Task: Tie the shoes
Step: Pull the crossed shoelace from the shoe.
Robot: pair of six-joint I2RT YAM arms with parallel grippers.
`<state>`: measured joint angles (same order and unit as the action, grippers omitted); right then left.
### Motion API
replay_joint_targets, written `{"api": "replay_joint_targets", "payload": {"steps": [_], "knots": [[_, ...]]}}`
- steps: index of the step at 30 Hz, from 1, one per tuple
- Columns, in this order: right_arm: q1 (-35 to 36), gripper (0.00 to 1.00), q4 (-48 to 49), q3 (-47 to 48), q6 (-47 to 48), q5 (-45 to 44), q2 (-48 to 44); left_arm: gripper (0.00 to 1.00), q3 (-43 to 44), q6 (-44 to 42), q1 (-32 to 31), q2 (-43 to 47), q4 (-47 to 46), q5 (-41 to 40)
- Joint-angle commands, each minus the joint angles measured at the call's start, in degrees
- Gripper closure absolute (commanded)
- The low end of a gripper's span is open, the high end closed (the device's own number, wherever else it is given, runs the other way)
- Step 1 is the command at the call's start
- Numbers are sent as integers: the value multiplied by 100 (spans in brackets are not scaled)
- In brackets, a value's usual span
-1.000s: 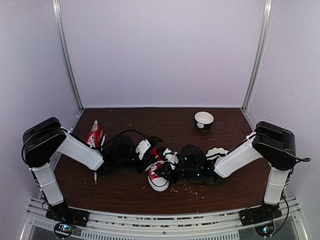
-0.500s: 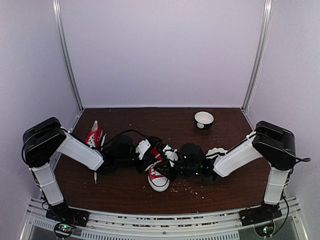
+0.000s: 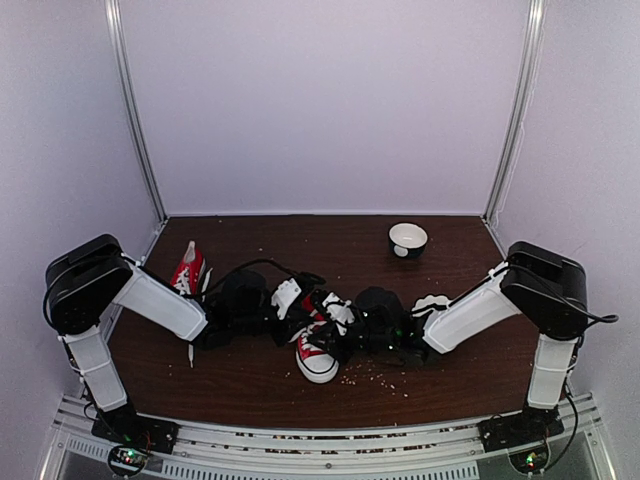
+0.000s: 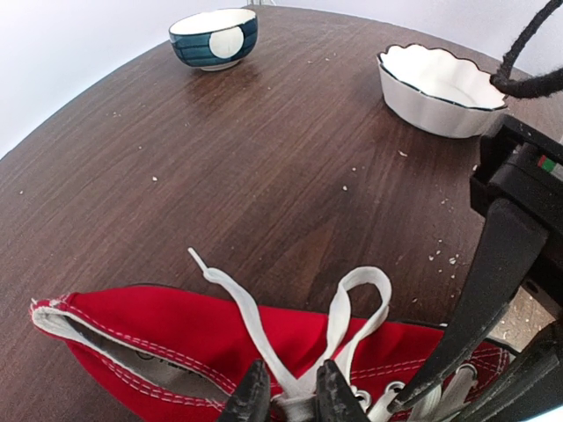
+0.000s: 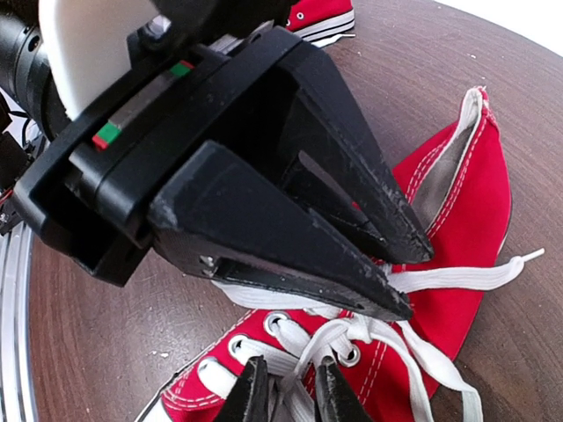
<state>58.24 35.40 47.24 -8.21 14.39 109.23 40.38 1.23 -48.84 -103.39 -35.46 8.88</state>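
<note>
One red sneaker with a white toe cap lies mid-table between both grippers; it also shows in the left wrist view and the right wrist view. The other sneaker lies at the far left, apart from both, and shows at the top of the right wrist view. My left gripper is shut on the white lace at the knot, with a small loop and a free end sticking out beyond it. My right gripper is closed over a lace strand near the eyelets, just under the left gripper's fingers.
A blue and white bowl stands at the back right, also in the left wrist view. A white scalloped dish sits beside the right arm, also in the left wrist view. Crumbs lie to the right of the shoe.
The right arm has shifted slightly left, toward the shoe. The left arm and the shoe have barely moved.
</note>
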Motion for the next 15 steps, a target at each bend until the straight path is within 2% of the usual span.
{"api": "replay_joint_targets", "payload": {"steps": [1, 5, 15], "knots": [[35, 83, -216, 42, 53, -207, 47, 81, -12, 13, 76, -84, -48, -8], [30, 85, -303, 16, 73, -235, 33, 81, -12, 13, 76, -84, -50, -1], [10, 100, -421, 12, 74, -336, -132, 81, -19, 13, 79, -58, -57, 4]]}}
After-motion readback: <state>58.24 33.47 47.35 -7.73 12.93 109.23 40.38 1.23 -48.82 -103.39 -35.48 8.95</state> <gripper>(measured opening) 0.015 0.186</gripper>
